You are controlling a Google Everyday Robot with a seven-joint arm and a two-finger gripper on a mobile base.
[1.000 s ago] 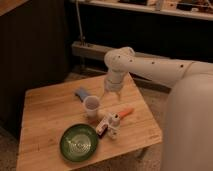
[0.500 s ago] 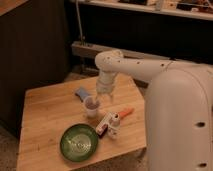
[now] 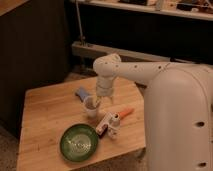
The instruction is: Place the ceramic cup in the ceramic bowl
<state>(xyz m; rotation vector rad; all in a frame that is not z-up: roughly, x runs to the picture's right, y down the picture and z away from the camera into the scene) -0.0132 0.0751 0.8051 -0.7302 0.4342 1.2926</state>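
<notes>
A pale wooden table carries everything here, and the robot's white arm reaches in over its far right corner from the bulky white body that hides the table's right edge. The arm bends down at a rounded joint, and the gripper hangs at the rim of the ceramic cup with its jaws spread wide rather than clamped. Whether either finger actually touches the cup cannot be told. The cup stands upright on the boards near the middle of the table, a little toward the far edge, small and white with a darker inside. The ceramic bowl sits just in front of it, close to the near edge, a round dark-green dish with pale rings inside (nothing lies in it). Just behind the cup, toward the far edge, lies a small blue-grey object. A white boxy item with red and dark marks rests just to the right of the bowl. Beyond it, an orange piece lies beside the robot's body.
</notes>
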